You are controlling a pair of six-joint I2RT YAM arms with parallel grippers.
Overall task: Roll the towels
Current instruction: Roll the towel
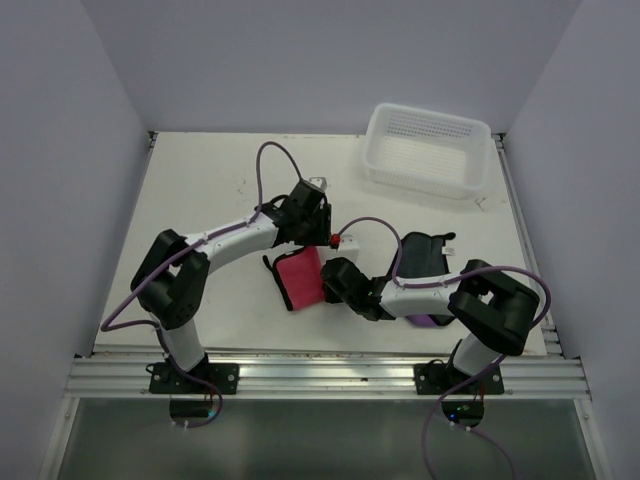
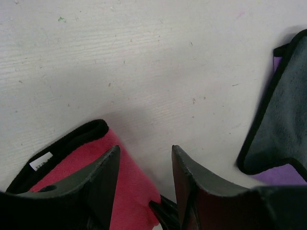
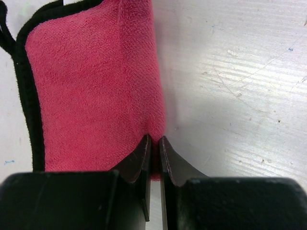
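Pink-red towel point(image 3: 91, 81) edge pinched in right gripper point(image 3: 154, 143), left gripper point(image 2: 144, 165) spread above.

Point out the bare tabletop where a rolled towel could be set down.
Bare white table lies far left, between the left arm and the back wall, left of the white perforated plastic basket. The middle is crowded: pink-red towel with black edging, both grippers, and the black-and-purple towel to the right.

— Where do my arms sit?
— Both reach toward frame centre; my left gripper point(image 2: 144, 167) points down, jaws half apart.
— And the other?
— My right gripper point(image 3: 154, 143) lies low, fingers point(image 3: 142, 160) nearly together, pinching cloth.
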